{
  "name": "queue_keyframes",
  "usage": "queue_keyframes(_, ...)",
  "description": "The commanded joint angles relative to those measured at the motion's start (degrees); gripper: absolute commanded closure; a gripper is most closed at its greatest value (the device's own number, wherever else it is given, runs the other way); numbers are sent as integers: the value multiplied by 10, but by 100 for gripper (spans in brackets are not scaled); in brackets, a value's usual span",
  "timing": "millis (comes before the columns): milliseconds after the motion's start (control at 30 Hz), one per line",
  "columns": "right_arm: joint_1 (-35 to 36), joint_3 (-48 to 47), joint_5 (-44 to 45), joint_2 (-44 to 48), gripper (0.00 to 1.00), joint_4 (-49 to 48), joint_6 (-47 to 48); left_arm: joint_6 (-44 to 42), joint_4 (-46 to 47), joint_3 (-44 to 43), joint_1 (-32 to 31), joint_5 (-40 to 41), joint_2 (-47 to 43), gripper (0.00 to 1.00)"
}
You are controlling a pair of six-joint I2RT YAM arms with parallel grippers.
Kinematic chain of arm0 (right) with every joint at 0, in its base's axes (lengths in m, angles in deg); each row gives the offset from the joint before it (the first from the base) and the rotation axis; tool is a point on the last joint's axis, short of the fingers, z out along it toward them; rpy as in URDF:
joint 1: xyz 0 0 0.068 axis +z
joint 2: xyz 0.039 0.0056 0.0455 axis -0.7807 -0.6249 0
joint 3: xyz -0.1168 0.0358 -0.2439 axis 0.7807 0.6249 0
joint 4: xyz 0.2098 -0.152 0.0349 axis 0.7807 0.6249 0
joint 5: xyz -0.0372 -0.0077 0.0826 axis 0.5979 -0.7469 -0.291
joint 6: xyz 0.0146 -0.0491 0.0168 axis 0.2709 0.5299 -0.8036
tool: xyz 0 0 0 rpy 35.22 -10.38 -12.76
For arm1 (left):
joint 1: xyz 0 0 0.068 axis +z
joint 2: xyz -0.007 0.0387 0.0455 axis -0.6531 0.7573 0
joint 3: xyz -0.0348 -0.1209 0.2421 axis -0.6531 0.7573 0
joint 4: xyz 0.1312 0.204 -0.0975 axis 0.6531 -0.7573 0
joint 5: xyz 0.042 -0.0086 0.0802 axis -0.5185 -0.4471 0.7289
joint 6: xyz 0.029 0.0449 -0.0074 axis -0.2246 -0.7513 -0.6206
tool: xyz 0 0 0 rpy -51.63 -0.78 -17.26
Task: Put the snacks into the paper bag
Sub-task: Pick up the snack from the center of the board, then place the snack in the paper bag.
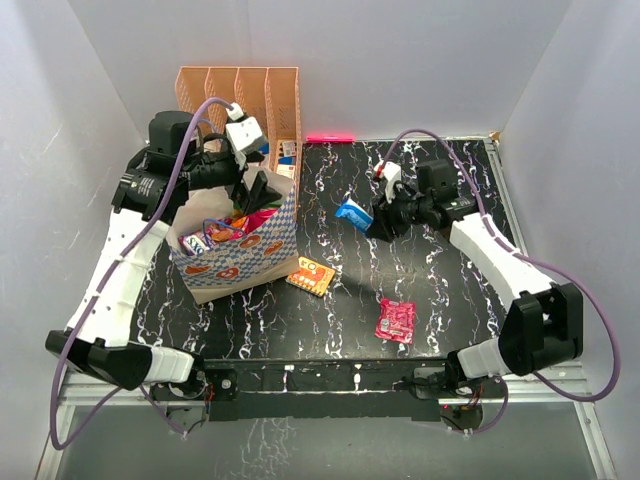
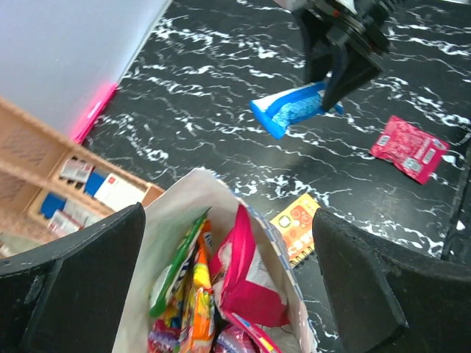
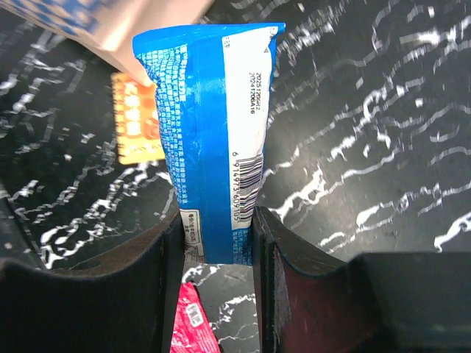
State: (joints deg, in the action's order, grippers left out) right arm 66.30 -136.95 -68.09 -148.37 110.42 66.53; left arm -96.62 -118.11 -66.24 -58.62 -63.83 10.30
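Note:
The paper bag stands at the left with several snacks inside, among them a magenta packet and a green one. My left gripper hovers open over the bag's mouth, its fingers spread to either side. My right gripper is shut on the bottom end of a blue packet, held above the table right of the bag. An orange packet lies flat beside the bag. A pink-red packet lies nearer the front.
A peach file rack stands right behind the bag, against the back wall. A pink strip lies at the table's far edge. White walls close in the left, the back and the right.

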Motion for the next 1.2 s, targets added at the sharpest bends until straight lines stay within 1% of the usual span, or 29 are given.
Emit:
queue_keyframes(0, 8, -53, -102, 31, 60, 23, 1, -56, -28, -13, -15, -101, 9, 6)
queue_keyframes(100, 18, -69, -141, 36, 60, 46, 5, -119, -68, -16, -40, -108, 13, 6)
queue_keyframes(200, 29, -77, -173, 43, 61, 61, 8, -188, -111, -29, -71, -100, 40, 6)
queue_keyframes(367, 47, -78, -210, 62, 61, 72, 7, -298, -171, -45, -128, -87, 69, 4)
queue_keyframes(500, 59, -75, -230, 71, 61, 85, 8, -379, -208, -56, -154, -90, 95, 2)
queue_keyframes(567, 66, -70, -237, 75, 61, 90, 10, -407, -220, -60, -168, -83, 107, 2)
queue_keyframes(767, 81, -62, -257, 72, 62, 98, 15, -434, -230, -66, -201, -79, 137, 2)
queue_keyframes(900, 84, -62, -272, 71, 61, 98, 14, -443, -225, -53, -216, -70, 148, 2)
queue_keyframes(1000, 87, -63, -276, 69, 61, 98, 15, -437, -209, -42, -221, -72, 153, 7)
queue_keyframes(1167, 90, -60, -277, 65, 61, 97, 15, -425, -189, -25, -228, -76, 152, 19)
